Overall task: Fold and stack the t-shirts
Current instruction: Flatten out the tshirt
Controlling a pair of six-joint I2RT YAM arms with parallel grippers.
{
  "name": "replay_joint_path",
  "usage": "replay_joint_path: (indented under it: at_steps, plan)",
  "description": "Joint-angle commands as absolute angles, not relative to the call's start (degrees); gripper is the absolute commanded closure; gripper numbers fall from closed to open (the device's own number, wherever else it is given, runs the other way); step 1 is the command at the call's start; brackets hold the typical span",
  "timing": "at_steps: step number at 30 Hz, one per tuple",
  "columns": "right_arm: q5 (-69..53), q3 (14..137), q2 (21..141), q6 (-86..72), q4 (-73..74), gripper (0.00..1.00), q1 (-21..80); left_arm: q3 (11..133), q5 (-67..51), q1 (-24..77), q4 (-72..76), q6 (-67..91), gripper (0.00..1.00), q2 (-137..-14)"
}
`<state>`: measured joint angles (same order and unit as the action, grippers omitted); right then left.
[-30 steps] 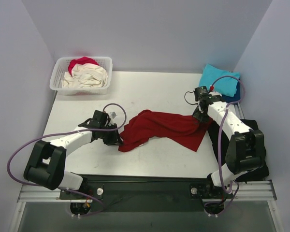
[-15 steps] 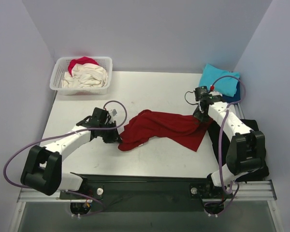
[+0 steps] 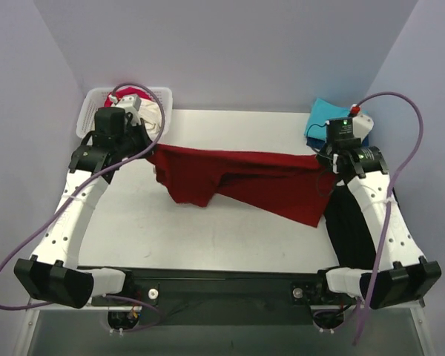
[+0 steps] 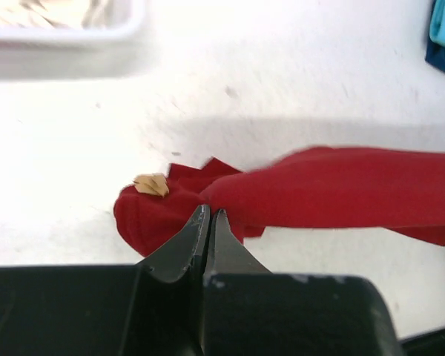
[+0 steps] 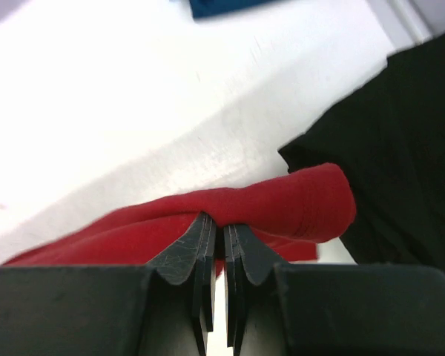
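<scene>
Dark red cotton short-sleeved t-shirt (image 3: 230, 179) hung stretched between both arms over the white counter (image 3: 208, 230). A folded turquoise t-shirt (image 3: 320, 117) lay on a navy blue t-shirt (image 4: 441, 59) at the far right corner, just behind the right arm. A black cloth (image 3: 348, 222) draped the counter's right edge beneath that arm. At the far left, the left arm hid much of a white plastic lattice basket (image 3: 85, 124), which held a crumpled cream t-shirt (image 3: 154, 115). The left end effector (image 4: 208, 219) and right end effector (image 5: 216, 231) were each pressed together on a bunched edge of the red fabric. The shirt was creased, sagging mid-span, with a tan label (image 4: 152, 184) showing.
</scene>
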<state>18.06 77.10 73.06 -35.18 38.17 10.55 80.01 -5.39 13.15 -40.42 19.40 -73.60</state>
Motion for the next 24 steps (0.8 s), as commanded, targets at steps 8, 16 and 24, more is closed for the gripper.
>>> replay_joint_path:
  at_steps: [8,16,24]
  plan:
    - [17.0,83.8,61.0,-28.2,41.9,1.00,10.2,91.5,4.1,8.5,-42.6,11.8,1.00,-69.5]
    - [10.1,83.0,51.0,-25.0,41.8,1.00,12.8,100.8,5.4,7.6,-43.1,11.1,1.00,-64.6]
    - [6.9,82.3,42.5,-28.0,43.2,1.00,15.6,106.3,3.1,8.1,-48.9,9.5,1.00,-59.6]
